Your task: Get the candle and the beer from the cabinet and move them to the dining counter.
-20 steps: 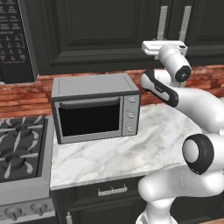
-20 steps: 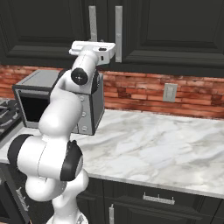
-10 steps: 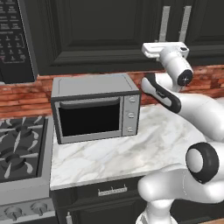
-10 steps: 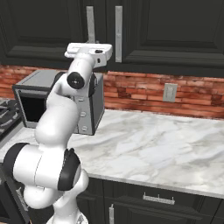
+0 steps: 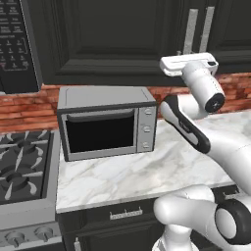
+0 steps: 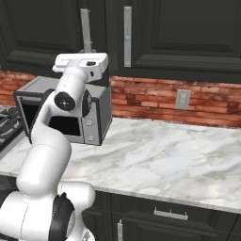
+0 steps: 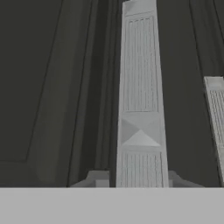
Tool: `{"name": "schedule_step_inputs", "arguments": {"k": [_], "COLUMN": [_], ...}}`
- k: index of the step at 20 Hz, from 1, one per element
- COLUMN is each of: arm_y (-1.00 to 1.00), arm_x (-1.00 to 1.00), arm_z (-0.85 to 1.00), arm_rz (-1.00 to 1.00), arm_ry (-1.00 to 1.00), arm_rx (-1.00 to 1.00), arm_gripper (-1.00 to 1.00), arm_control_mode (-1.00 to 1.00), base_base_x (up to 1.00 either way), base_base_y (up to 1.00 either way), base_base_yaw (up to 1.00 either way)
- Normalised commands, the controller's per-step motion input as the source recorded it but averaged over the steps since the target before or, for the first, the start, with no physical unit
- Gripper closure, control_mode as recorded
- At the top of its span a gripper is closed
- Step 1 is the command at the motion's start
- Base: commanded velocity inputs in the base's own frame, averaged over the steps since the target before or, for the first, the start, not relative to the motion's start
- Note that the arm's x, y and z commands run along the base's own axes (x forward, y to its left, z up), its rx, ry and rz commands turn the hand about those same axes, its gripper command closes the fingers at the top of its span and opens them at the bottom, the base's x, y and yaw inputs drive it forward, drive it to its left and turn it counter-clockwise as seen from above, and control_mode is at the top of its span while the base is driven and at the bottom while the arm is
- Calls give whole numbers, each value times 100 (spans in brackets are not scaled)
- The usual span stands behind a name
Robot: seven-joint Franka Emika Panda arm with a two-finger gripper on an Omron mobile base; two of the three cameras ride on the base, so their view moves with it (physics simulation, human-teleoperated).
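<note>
The robot's hand is clamped on the long silver bar handle of the tall black panelled cabinet, above the marble table.

Cabinet spans top of frame, black panelled doors, two vertical silver bar handles upper centre-left. White arm rises from lower left, hand up against bottom end of the left handle; fingers hidden behind hand, grip not visible. Toaster oven mid-left on marble counter, partly behind arm. Red brick backsplash w/ wall outlet centre-right. Stove corner at left edge. Dark drawer fronts along bottom.
</note>
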Motion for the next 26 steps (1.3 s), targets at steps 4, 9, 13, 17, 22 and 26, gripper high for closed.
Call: {"name": "schedule_step_inputs", "arguments": {"k": [4,9,13,17,22,26], "arm_y": [75,80,91,96,94,95], "arm_x": [-79,-71,-80,-80,-74,-66], "arm_z": [0,0,0,0,0,0], "arm_rz": [8,12,15,18,19,15], "arm_ry": [0,0,0,0,0,5], "arm_rx": [-4,-4,-4,-3,-1,0], "arm_gripper": [100,100,100,100,100,100], "arm_control_mode": [-100,-100,-100,-100,-100,-100], "base_base_x": [0,0,0,0,0,0], "base_base_y": [0,0,0,0,0,0], "base_base_yaw": [0,0,0,0,0,0]}}
